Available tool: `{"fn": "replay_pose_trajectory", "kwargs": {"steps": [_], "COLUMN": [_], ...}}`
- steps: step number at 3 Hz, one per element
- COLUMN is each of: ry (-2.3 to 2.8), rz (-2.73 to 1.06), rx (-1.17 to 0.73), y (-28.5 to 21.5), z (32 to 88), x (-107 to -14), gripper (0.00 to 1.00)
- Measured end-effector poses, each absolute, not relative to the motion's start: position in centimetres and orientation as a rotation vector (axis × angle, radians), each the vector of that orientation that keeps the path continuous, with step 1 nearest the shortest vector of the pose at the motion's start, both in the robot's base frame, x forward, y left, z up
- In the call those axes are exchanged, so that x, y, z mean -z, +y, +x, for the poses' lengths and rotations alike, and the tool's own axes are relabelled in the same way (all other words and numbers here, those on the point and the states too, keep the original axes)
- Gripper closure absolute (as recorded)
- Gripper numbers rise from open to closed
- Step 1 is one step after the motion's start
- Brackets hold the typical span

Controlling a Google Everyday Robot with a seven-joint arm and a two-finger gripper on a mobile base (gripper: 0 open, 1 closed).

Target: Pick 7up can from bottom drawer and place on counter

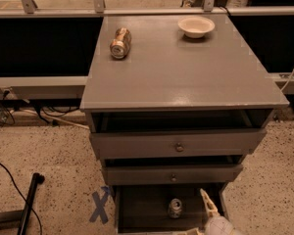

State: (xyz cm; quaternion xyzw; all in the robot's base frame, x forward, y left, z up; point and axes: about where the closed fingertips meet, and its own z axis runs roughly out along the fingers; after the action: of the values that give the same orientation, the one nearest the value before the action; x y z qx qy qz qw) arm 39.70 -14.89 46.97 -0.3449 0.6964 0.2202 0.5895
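The 7up can (175,208) stands upright on the dark floor of the bottom drawer (142,207), which is pulled out. Its long axis is vertical. The round silver top faces up toward the camera, and it sits slightly right of the drawer's middle. From this high angle the lid is most of what shows. Only a short, pale strip of the side appears beneath it, too dim to read any print.

The claw (192,213) is at the drawer's lower right, just beside the can and not touching it. Its cream-coloured fingers are spread wide: one points up along the right side of the drawer, and the other runs along the bottom edge of the view. Nothing is held between them.

Above, the two wider drawers are each partly pulled out, the upper knob (179,147) over the lower knob (173,177). On the grey desk (186,72), a golden-brown can (120,42) lies on its side near the far left, one end facing the camera. A white bowl (196,26) sits near the far right. A blue tape cross (102,205) marks the speckled floor left of the bottom drawer.
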Motion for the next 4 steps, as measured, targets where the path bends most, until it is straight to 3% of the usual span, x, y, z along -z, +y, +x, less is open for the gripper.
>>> {"fn": "replay_pose_trajectory", "kwargs": {"steps": [4], "ry": [1.654], "rz": [-0.825], "rx": [-0.602], "y": [-11.9], "z": [40.5], "x": [-38.8], "gripper": [0.0]}}
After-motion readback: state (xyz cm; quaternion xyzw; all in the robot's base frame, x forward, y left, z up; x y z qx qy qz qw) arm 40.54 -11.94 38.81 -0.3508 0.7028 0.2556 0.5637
